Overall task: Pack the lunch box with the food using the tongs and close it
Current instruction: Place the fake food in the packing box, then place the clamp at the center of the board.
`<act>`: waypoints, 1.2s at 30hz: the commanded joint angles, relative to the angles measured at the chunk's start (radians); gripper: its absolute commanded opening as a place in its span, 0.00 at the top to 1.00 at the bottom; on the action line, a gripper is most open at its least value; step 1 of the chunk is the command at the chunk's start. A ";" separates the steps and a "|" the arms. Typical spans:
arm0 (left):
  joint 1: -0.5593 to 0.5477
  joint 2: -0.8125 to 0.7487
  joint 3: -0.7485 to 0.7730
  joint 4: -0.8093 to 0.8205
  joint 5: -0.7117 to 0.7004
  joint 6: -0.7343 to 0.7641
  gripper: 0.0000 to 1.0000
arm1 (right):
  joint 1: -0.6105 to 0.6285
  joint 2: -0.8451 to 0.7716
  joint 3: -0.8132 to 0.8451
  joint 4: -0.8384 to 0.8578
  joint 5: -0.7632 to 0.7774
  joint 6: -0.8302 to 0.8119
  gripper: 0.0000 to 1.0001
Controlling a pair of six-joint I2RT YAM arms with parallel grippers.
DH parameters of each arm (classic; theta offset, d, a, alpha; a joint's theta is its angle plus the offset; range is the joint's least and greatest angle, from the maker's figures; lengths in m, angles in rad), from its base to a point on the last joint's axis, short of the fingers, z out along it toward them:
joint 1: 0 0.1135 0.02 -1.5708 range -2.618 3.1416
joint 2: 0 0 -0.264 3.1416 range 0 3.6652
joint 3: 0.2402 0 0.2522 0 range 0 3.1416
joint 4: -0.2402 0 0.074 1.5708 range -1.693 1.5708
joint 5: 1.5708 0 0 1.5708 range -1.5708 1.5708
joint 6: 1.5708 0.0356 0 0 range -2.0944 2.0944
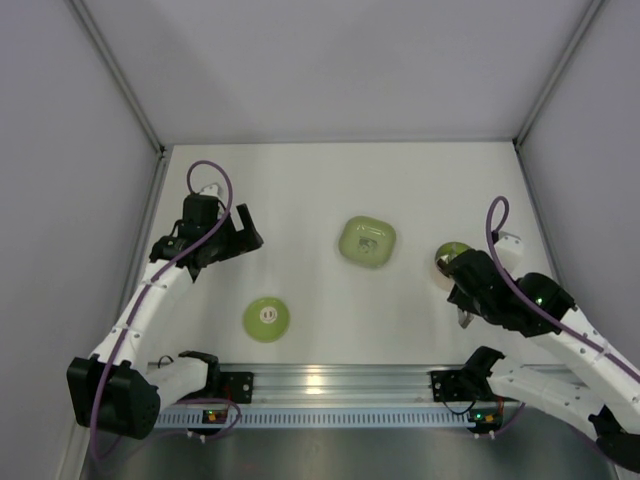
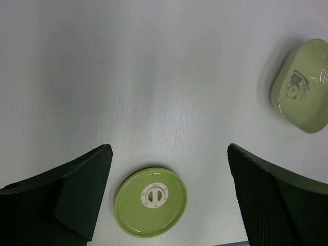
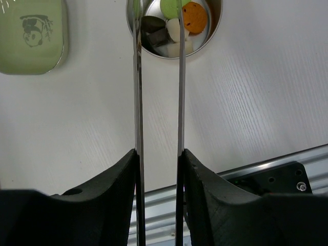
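Observation:
The lunch box (image 3: 205, 38), a round steel-lined tub, stands at the top of the right wrist view and at the right of the table (image 1: 450, 257). Inside lie the food pieces: a light-green one, an orange one (image 3: 195, 17), a whitish one (image 3: 174, 32) and a dark brown one (image 3: 152, 25). My right gripper (image 3: 159, 154) is shut on the tongs (image 3: 137, 102), whose two slim arms stand apart and reach over the tub's near-left rim. The round green lid (image 2: 151, 201) lies flat on the table (image 1: 266, 319). Above it my left gripper (image 2: 169, 148) hangs open and holds nothing.
A light-green rounded-square dish (image 1: 366, 241) with a panda print lies mid-table, left of the tub (image 3: 31, 36) and right of the lid (image 2: 302, 87). An aluminium rail (image 1: 330, 385) runs along the near edge between the arm bases. Grey walls enclose the table.

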 commanded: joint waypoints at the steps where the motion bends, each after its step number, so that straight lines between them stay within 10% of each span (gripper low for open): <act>1: -0.006 0.007 0.000 0.054 0.007 0.000 0.01 | -0.010 0.006 0.010 -0.163 0.047 0.014 0.61; 27: -0.006 0.006 -0.002 0.052 -0.001 0.002 0.01 | -0.018 0.158 0.218 0.050 0.051 -0.176 0.58; 36: -0.006 0.004 -0.002 0.052 0.002 0.000 0.01 | -0.311 0.368 0.252 0.475 -0.258 -0.455 0.59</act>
